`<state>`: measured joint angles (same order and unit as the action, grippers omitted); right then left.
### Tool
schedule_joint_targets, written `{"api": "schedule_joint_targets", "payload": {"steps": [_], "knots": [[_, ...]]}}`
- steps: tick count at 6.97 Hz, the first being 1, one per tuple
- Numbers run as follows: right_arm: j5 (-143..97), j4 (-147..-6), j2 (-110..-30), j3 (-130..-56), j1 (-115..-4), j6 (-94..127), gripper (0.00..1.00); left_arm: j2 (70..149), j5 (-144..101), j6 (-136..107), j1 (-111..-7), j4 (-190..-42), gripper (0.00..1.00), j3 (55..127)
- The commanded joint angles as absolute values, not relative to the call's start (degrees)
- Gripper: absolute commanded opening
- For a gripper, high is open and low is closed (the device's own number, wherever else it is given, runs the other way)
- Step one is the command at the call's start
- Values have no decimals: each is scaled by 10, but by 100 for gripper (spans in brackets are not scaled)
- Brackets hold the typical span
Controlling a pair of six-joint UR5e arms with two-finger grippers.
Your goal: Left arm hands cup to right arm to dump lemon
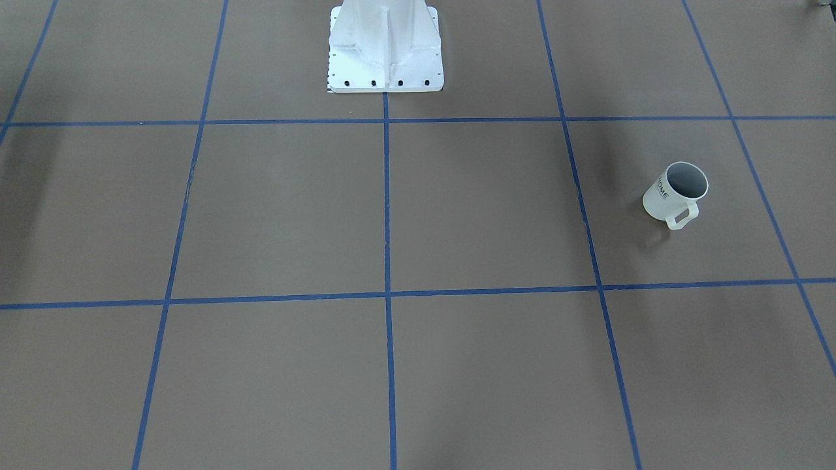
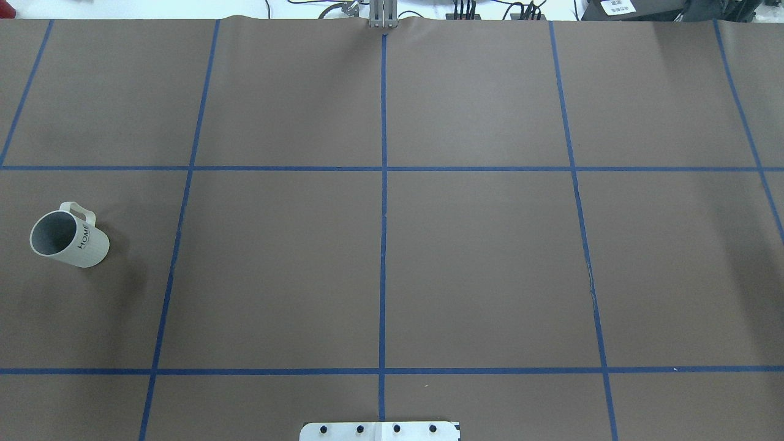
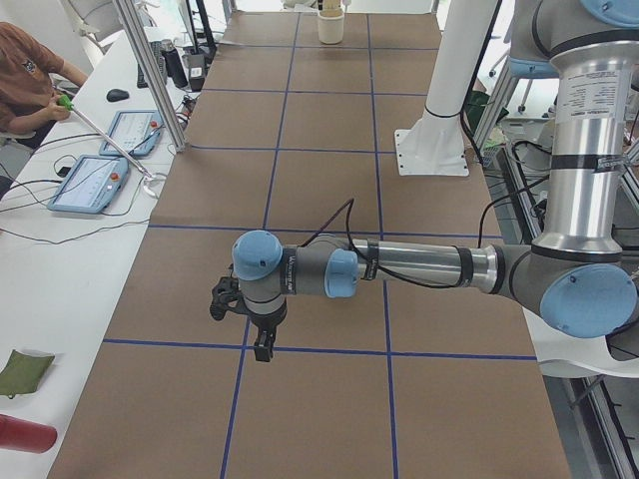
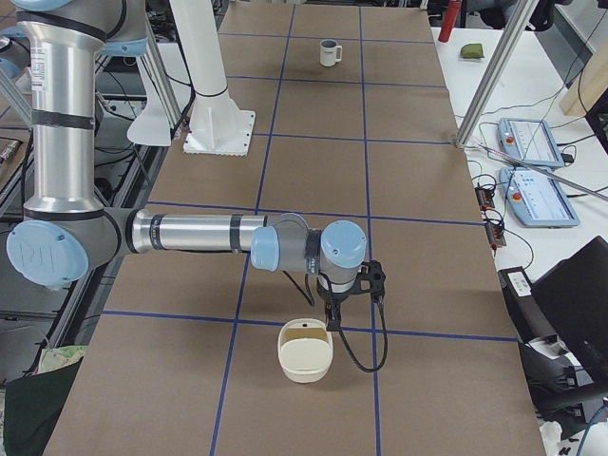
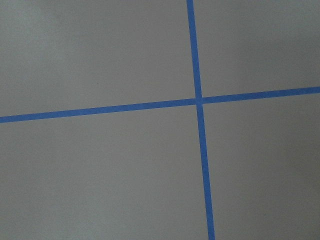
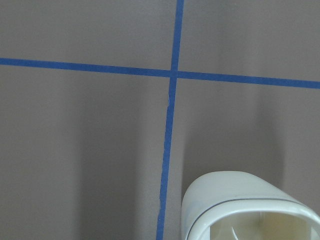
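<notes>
One cup (image 2: 69, 237) — white, smooth, upright | squared loop handle | grey inside

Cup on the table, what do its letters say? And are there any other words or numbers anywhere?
"HOME": black letters on the side of the white cup.
Small print on the left arm, near its wrist: too small to read.
Dark marks on a white sheet at the overhead view's top right: too blurred to read.
Screens of the tablets: too small to read.
</notes>
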<state>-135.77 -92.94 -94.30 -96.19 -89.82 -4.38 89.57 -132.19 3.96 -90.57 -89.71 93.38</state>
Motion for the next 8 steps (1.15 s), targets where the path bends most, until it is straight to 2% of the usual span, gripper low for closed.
{"api": "schedule_joint_targets", "payload": {"steps": [1,5,6,8], "knots": [[-1357,-929,-941,-962,-897,-43,100,898,-1322,40,-905,-896,100,935],[-1358,-908,-934,-991,-896,-41,100,904,-1332,42,-900,-962,100,941],[-1355,-903,-909,-995,-896,-42,100,906,-1345,40,-890,-962,100,955],[-1359,-901,-897,-983,-896,-42,100,900,-1387,-118,-819,-989,100,982]]}}
